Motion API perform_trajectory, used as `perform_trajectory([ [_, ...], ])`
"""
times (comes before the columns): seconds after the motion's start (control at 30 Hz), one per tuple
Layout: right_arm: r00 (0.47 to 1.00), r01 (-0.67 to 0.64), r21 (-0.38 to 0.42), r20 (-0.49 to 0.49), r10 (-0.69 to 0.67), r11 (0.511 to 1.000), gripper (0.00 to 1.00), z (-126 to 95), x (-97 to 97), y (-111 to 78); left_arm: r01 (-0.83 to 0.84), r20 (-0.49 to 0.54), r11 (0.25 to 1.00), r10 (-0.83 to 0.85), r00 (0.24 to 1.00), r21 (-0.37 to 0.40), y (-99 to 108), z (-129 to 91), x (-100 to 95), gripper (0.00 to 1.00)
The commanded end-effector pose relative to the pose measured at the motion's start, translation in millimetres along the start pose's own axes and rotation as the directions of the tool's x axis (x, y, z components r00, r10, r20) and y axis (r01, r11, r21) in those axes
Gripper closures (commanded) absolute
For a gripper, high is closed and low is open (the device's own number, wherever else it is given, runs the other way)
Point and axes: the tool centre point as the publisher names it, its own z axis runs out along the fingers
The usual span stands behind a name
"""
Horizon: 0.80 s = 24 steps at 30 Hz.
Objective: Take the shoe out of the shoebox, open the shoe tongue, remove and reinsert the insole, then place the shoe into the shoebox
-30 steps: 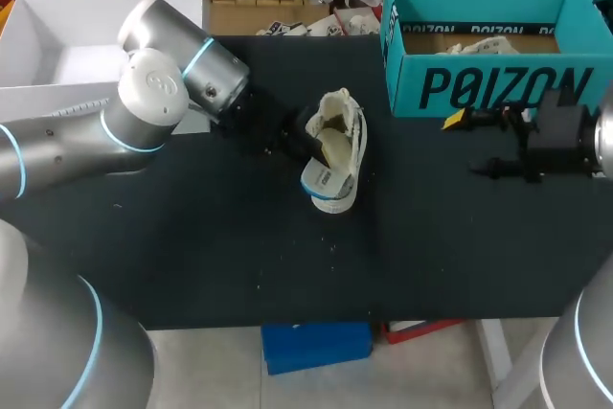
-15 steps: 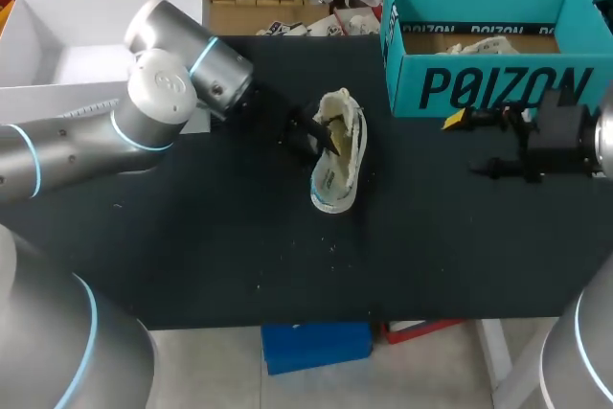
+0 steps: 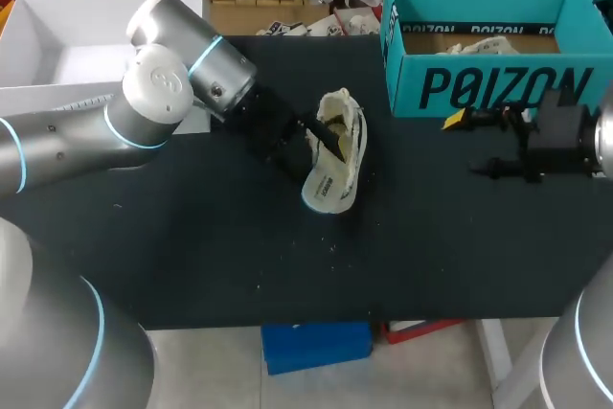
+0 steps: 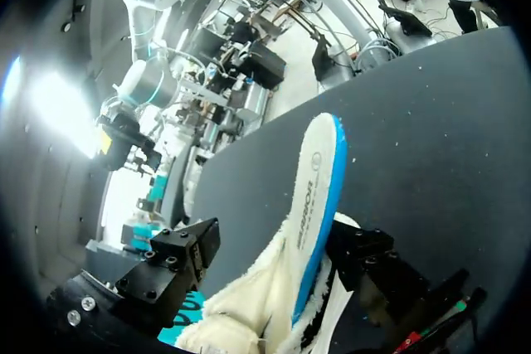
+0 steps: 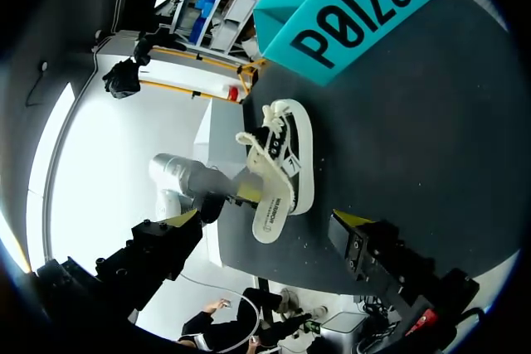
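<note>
Now, left claw: we're clamped on the shoe, one finger inside it.
Shoe: upright on its sole, mid-table, outside the box.
Right claw: spread wide, holding nothing, just before the box.

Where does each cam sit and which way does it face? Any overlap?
Head: fixed above and behind, looking down on the table; shows left arm at the shoe, right end effector near the shoebox.
Left wrist: on the left wrist, looking along the left end effector; shoe close up.
Right wrist: on the right wrist, looking past the open right end effector at shoe, shoebox, left arm.
Shared: shoe in all three; shoebox and left arm in head and right wrist.
</note>
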Motion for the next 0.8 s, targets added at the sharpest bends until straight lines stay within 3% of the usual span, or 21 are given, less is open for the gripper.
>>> perform_trajectory([
  [0.03, 1.000, -0.001, 0.000, 0.001, 0.001, 1.000, 0.00, 0.9, 0.5, 0.4, 0.005, -0.025, 1.000, -0.006, 1.000, -0.018, -16.7, -9.1, 3.3, 0.40],
  [0.1, 1.000, -0.001, 0.000, 0.001, 0.001, 1.000, 0.00, 0.9, 0.5, 0.4, 0.009, -0.042, 1.000, -0.010, 0.999, -0.017, -19.1, -10.1, 5.6, 0.53],
  [0.27, 1.000, -0.001, 0.000, 0.001, 0.001, 1.000, 0.00, 0.9, 0.5, 0.4, 0.016, -0.070, 1.000, -0.016, 0.997, 0.005, -26.4, -9.4, 10.2, 0.65],
  [0.3, 1.000, -0.001, 0.000, 0.001, 0.001, 1.000, 0.00, 0.9, 0.5, 0.4, 0.019, -0.071, 1.000, -0.018, 0.997, 0.010, -27.3, -9.2, 11.0, 0.86],
  [0.33, 1.000, -0.001, 0.000, 0.001, 0.001, 1.000, 0.00, 0.9, 0.5, 0.4, 0.023, -0.073, 1.000, -0.022, 0.997, 0.016, -28.0, -8.8, 12.0, 1.00],
  [0.8, 1.000, -0.001, 0.000, 0.001, 0.001, 1.000, 0.00, 0.9, 0.5, 0.4, 0.019, -0.022, 1.000, -0.019, 1.000, -0.003, -20.6, -3.4, 10.4, 1.00],
])
